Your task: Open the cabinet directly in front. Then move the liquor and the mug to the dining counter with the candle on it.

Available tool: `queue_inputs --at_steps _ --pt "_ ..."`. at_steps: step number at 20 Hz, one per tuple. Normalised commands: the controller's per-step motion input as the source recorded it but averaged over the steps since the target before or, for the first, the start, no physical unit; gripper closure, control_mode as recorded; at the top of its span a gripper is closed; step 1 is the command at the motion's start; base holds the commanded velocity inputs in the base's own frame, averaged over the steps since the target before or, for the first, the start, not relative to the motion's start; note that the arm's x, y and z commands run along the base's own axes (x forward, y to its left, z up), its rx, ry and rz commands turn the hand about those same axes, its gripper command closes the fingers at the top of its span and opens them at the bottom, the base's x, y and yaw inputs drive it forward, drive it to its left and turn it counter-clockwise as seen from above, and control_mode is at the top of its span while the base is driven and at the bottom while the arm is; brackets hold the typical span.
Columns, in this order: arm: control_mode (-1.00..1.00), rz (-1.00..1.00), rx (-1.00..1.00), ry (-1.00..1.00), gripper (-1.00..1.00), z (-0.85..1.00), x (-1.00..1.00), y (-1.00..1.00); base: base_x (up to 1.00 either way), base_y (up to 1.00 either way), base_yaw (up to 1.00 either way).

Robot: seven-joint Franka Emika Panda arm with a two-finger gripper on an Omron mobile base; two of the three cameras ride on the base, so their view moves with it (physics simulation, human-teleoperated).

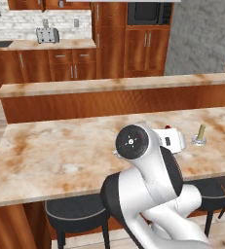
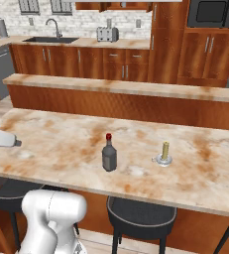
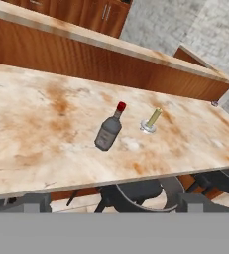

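- Fingers [image 3: 34, 202] of the gripper [image 3: 113, 202] stand spread wide apart at the bottom of the hand view, grasping nothing; both grey tips sit below the near edge of the dining counter [image 3: 36, 129], with the slab's edge and a black stool [image 3: 136, 194] showing between them.
- Beyond the tips, the liquor [image 3: 109, 130] stands upright on the counter, well apart from the gripper, its red cap on top.
- Just beside the bottle is the candle [image 3: 152, 119], a pale-yellow stick on a small silvery saucer; the two are near each other but not touching.
- From the right base view, the liquor [image 2: 109, 154] stands left of the candle [image 2: 164, 153], both in the middle of the marble-look slab [image 2: 46, 139].
- In the left base view the arm's white wrist covers most of the bottle; the candle [image 1: 200, 133] shows to its right.
- Farther back, a raised wooden ledge [image 2: 136, 88] runs behind the counter, then a worktop with a toaster [image 2: 106, 34] and a sink [image 2: 50, 38].
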Motion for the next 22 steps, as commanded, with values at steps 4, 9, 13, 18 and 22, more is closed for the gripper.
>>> queue_inputs --at_steps 4,9,13,18,22 --pt "1.00 0.00 0.00 0.00 -1.00 0.00 0.00 0.00 -0.04 0.00 0.01" --pt "1.00 0.00 0.00 0.00 -1.00 0.00 0.00 0.00 -0.55 0.21 0.11" --pt "1.00 0.00 0.00 0.00 -1.00 0.00 0.00 0.00 -0.79 0.29 0.14" --pt "1.00 0.00 0.00 0.00 -1.00 0.00 0.00 0.00 -0.44 0.32 0.27" --pt "1.00 0.00 0.00 0.00 -1.00 0.00 0.00 0.00 0.29 0.67 0.14"
